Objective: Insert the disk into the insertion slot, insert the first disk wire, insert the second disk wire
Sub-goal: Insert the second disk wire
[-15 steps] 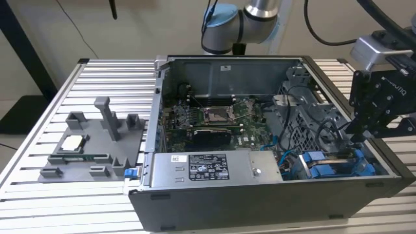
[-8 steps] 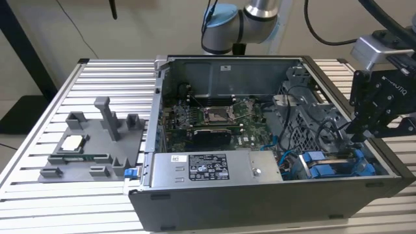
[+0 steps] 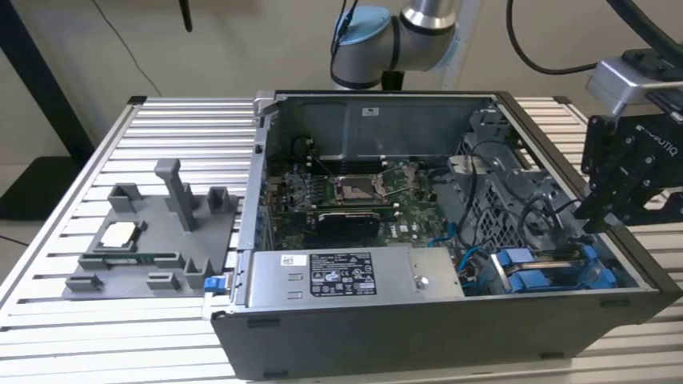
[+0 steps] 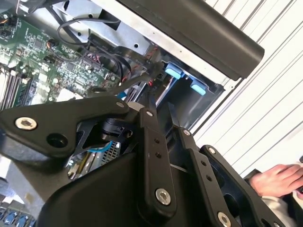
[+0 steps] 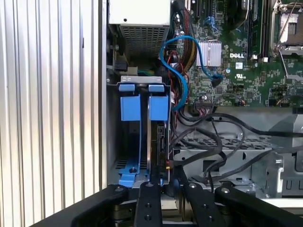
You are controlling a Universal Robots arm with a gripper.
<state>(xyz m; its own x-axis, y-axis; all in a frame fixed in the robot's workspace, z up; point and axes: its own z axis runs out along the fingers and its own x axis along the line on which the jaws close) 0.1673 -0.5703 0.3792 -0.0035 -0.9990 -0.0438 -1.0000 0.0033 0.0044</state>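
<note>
Exterior view: pincer [image 3: 594,222] hangs at right of frame, above insertion slot [image 3: 539,270] in open case [image 3: 427,336].
Second wrist view: pincer partly open near black wires [image 4: 116,64], upper centre; anything pinched, cannot tell.
First wrist view: disk [image 5: 159,108] seated in slot, centre-left.
Judgement: line wire square with disk, push straight.

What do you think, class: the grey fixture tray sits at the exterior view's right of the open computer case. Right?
No. The exterior view shows the grey fixture tray at its left of the open computer case, not its right.
</note>
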